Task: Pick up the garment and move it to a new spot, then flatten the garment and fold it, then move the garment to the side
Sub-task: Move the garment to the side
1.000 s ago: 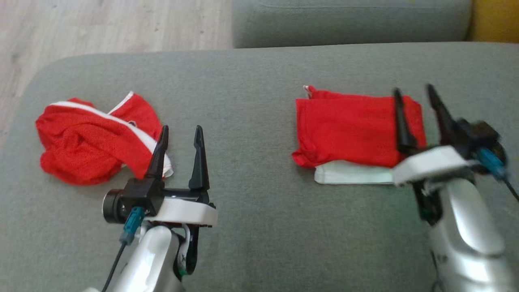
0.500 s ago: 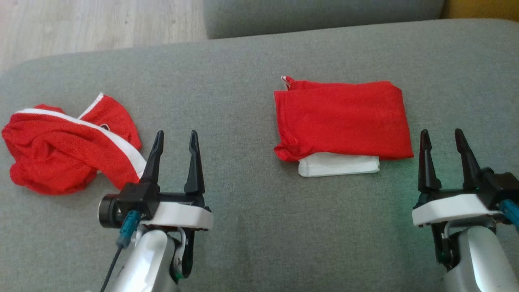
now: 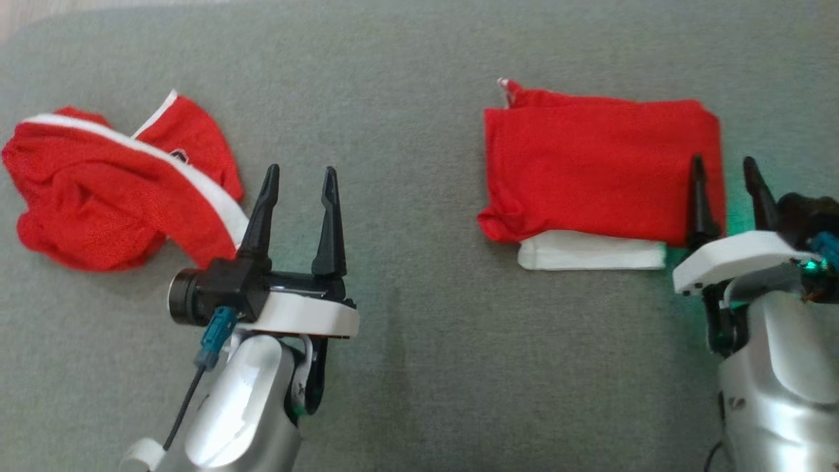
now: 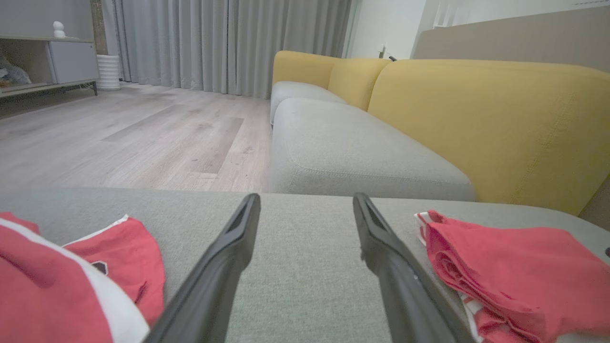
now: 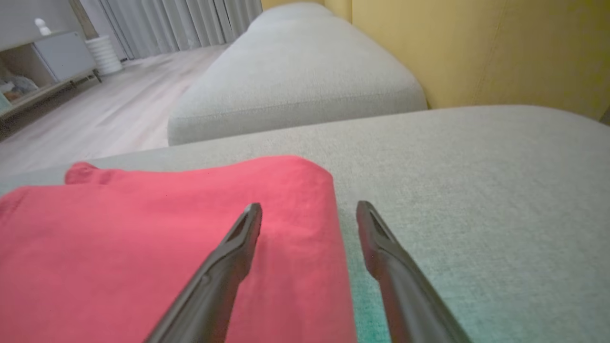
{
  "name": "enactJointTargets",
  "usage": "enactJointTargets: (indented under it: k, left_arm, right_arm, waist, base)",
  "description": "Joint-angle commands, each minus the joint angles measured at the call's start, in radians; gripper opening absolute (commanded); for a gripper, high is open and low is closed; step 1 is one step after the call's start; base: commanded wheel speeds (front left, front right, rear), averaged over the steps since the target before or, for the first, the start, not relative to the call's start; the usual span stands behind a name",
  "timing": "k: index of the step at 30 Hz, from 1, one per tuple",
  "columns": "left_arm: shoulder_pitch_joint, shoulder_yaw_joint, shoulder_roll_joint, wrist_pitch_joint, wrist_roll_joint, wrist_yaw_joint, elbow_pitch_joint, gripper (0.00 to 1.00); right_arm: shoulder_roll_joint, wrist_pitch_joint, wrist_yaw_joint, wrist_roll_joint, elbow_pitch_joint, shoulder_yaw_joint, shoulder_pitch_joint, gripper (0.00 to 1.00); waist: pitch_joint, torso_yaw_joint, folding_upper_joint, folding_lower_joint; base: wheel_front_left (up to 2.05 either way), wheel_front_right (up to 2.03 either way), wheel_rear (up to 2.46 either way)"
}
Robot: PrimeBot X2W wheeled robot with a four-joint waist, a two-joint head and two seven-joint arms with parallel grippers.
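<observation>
On the grey cushion (image 3: 419, 98), head view: a crumpled garment (image 3: 98, 196) lies left, a folded garment (image 3: 590, 170) right. Left wrist view: the left claw (image 4: 307, 197) stands wide open, empty, between them. Right wrist view: the right claw (image 5: 309, 204), wide open and empty, is over the folded garment's right edge.

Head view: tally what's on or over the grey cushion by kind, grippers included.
crumpled red garment: 1
folded red garment: 1
white folded layer sticking out from under the folded one: 1 (cannot tell whether it is a separate piece)
open grippers: 2, the left gripper and the right gripper
Total: 5
</observation>
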Motion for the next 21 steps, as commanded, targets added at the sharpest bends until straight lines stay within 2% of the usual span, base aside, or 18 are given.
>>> enactJointTargets:
  k: [1, 5, 9, 10, 12, 13, 17, 21]
  left_arm:
    - [-0.033, 0.021, 0.004, -0.009, -0.01, 0.009, -0.036, 1.0]
    - [-0.037, 0.014, 0.004, -0.009, -0.016, 0.014, -0.041, 1.0]
    - [-0.039, 0.015, 0.004, -0.009, -0.015, 0.015, -0.039, 1.0]
    - [-0.04, 0.017, 0.004, -0.009, -0.014, 0.015, -0.038, 1.0]
    - [-0.038, 0.023, 0.004, -0.009, -0.012, 0.016, -0.036, 1.0]
    - [-0.036, 0.028, 0.004, -0.009, -0.01, 0.018, -0.036, 1.0]
    - [-0.025, 0.038, 0.004, -0.009, -0.003, 0.016, -0.033, 1.0]
    - [-0.018, 0.044, 0.004, -0.009, 0.0, 0.013, -0.03, 1.0]
  right_arm:
    - [-0.001, 0.002, -0.001, -0.018, -0.008, 0.007, -0.023, 1.0]
    - [-0.001, 0.02, -0.001, -0.069, 0.101, -0.057, -0.064, 1.0]
    - [-0.001, 0.034, -0.001, -0.068, 0.201, -0.046, -0.092, 1.0]
    - [-0.001, 0.039, -0.001, -0.065, 0.223, -0.042, -0.097, 0.97]
    - [-0.001, 0.043, -0.001, -0.059, 0.259, -0.027, -0.107, 0.27]
    - [-0.001, 0.042, -0.001, -0.056, 0.272, -0.019, -0.112, 0.0]
    - [-0.013, 0.019, -0.001, -0.064, 0.293, 0.008, -0.133, 0.0]
    - [-0.074, -0.007, -0.001, -0.118, 0.279, 0.048, -0.14, 0.0]
  waist:
    - [0.023, 0.024, 0.0, -0.0003]
    - [0.033, 0.04, 0.0, -0.0003]
    - [0.036, 0.046, 0.0, -0.0003]
    - [0.035, 0.045, 0.0, -0.0003]
    - [0.029, 0.04, 0.0, -0.0003]
    - [0.025, 0.035, 0.0, -0.0003]
    - [0.005, 0.012, 0.0, -0.0003]
    - [-0.018, -0.008, 0.0, -0.0003]
  base:
    - [0.0, 0.0, 0.0]
    - [0.0, 0.0, 0.0]
    - [0.0, 0.0, 0.0]
    - [0.0, 0.0, 0.0]
    - [0.0, 0.0, 0.0]
    - [0.0, 0.0, 0.0]
    - [0.0, 0.0, 0.0]
    - [0.0, 0.0, 0.0]
